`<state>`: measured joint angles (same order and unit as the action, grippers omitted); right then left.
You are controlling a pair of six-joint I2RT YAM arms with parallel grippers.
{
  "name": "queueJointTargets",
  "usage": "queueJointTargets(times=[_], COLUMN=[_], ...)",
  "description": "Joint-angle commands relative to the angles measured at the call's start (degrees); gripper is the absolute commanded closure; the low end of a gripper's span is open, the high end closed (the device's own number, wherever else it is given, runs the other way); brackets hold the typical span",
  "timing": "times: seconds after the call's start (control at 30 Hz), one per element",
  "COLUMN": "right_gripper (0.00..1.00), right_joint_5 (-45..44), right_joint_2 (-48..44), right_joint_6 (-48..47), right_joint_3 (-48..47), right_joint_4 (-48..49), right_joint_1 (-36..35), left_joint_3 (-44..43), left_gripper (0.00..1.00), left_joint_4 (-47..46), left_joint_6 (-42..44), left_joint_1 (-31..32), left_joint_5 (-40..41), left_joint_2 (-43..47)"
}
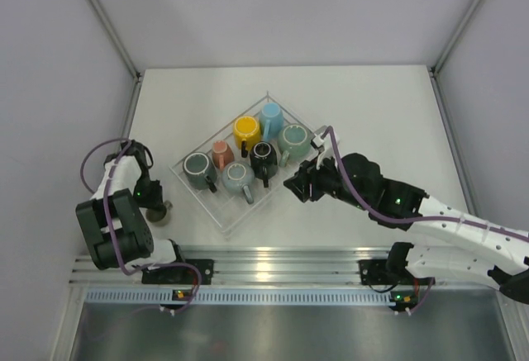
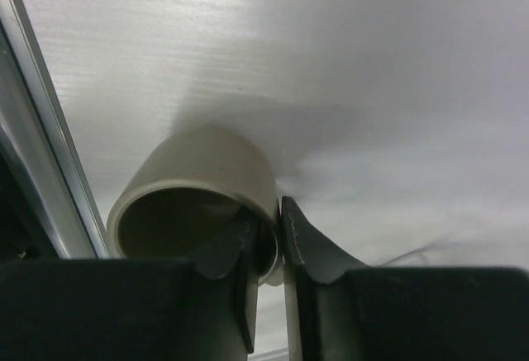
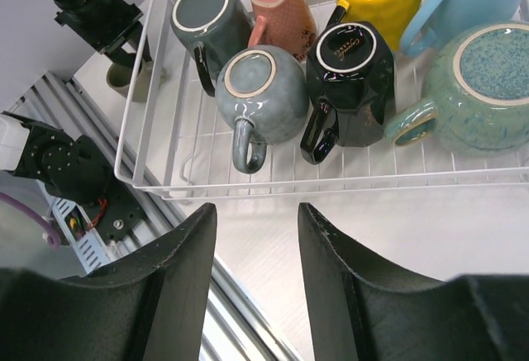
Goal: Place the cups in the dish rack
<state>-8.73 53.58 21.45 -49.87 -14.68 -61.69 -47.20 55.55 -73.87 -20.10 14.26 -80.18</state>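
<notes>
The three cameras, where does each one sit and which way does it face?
Top: above and behind the arms, looking down on table, rack and both arms.
Left wrist: low over the table, facing the olive cup; left gripper pinches its rim.
Right wrist: tilted down at upturned cups in the rack; right gripper open.
Shared: top and right wrist both show the rack.

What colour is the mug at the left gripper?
Dull olive-beige, darker inside. The mug shows best in the left wrist view.
</notes>
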Motion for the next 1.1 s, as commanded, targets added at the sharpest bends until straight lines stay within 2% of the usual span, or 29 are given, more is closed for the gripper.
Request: queueJointTargets(times=[0.0, 0.03, 0.13, 0.3, 0.5, 0.6, 0.63, 0.7, 0.77, 0.83, 0.87, 0.9, 0.97, 1.07], right_gripper=[0.55, 0.55, 0.55, 0.55, 0.54, 0.5, 0.47, 0.38, 0.32, 0.24, 0.22, 0.17, 0.12, 0.05], right_joint_5=[0.7, 0.7, 1.3, 3.5, 6.6, 10.1, 11.3, 15.2, 18.5, 23.9, 26.0, 29.9, 34.5, 38.7], right_joint_2=[-1.3, -1.3, -1.1, 0.1, 2.2, 3.3, 3.6, 4.9, 5.9, 7.5, 8.6, 9.2, 10.9, 13.8], right_joint_6=[-0.8, -0.9, -0.6, 0.0, 0.3, 0.4, 0.6, 1.3, 1.7, 2.5, 2.9, 3.6, 5.0, 6.2], right_joint_3=[-1.7, -1.9, -2.4, -3.4, -6.4, -8.3, -8.9, -11.2, -12.7, -14.6, -15.8, -16.1, -17.6, -20.8], right_joint_4=[-0.2, -0.3, -0.4, 0.0, 0.0, 0.3, 0.5, 0.8, 1.4, 3.2, 4.0, 5.9, 7.7, 8.8], right_joint_1=[0.8, 0.8, 0.8, 0.8, 0.9, 1.3, 1.6, 3.1, 4.5, 7.3, 8.4, 10.7, 12.8, 16.7], left_joint_3=[1.0, 0.8, 0.2, -3.4, -11.2, -12.9, -12.8, -10.7, -9.1, -6.3, -5.0, -4.4, -3.9, -3.6], left_gripper=[0.82, 0.9, 1.0, 1.0, 1.0, 1.0, 1.0, 1.0, 1.0, 1.0, 1.0, 1.0, 1.0, 1.0], left_joint_4=[-2.2, -2.5, -4.4, -7.1, -10.9, -19.5, -22.4, -33.3, -40.3, -51.6, -55.0, -62.8, -67.7, -75.5], left_joint_6=[-0.1, 0.3, 2.7, 6.9, 16.7, 23.9, 25.3, 27.4, 25.2, 20.1, 18.1, 14.0, 11.1, 10.6], left_joint_1=[-1.5, -1.7, -2.2, -2.6, -2.6, -2.6, -2.6, -2.6, -2.4, -2.4, -2.5, -2.3, -2.1, 0.7], left_joint_5=[1.4, 1.3, 0.1, -1.3, -1.3, -7.9, -16.1, -25.7, -37.3, -43.6, -49.8, -52.3, -58.5, -62.0], left_joint_2=[1.5, 2.1, 3.9, 8.5, 17.2, 20.3, 22.6, 24.7, 27.0, 27.7, 27.5, 26.9, 26.1, 25.8])
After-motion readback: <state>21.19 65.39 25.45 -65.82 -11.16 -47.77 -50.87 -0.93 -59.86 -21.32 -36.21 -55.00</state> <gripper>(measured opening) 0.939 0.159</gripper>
